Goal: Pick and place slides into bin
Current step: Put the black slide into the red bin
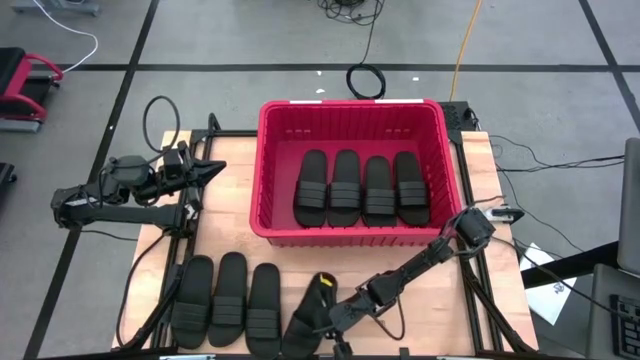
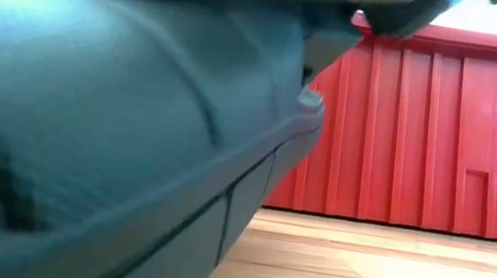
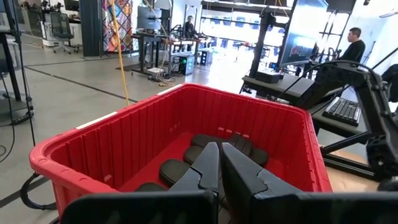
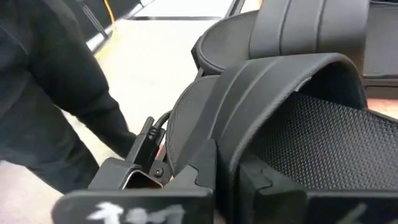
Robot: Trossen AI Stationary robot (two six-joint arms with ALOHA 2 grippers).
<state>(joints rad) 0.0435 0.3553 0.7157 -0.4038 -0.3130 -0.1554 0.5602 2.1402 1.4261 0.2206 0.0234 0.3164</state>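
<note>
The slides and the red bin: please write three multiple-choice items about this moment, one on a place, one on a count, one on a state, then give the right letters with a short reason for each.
1. Where is the right gripper?
A. Over the bin
B. At the near table edge, on the fourth slide of the row
C. Off the table's left side

2. How many slides lie inside the bin?
A. Two
B. Four
C. Six

3. What is the state of the right gripper?
A. Shut on the strap of a slide
B. Wide open above a slide
C. Shut on the bin's rim

Answers: 1 B, the high view shows it at the slide beside the three slides on the table. 2 B, four slides lie side by side on the bin floor. 3 A, the right wrist view shows its fingers closed on the ribbed strap.
</note>
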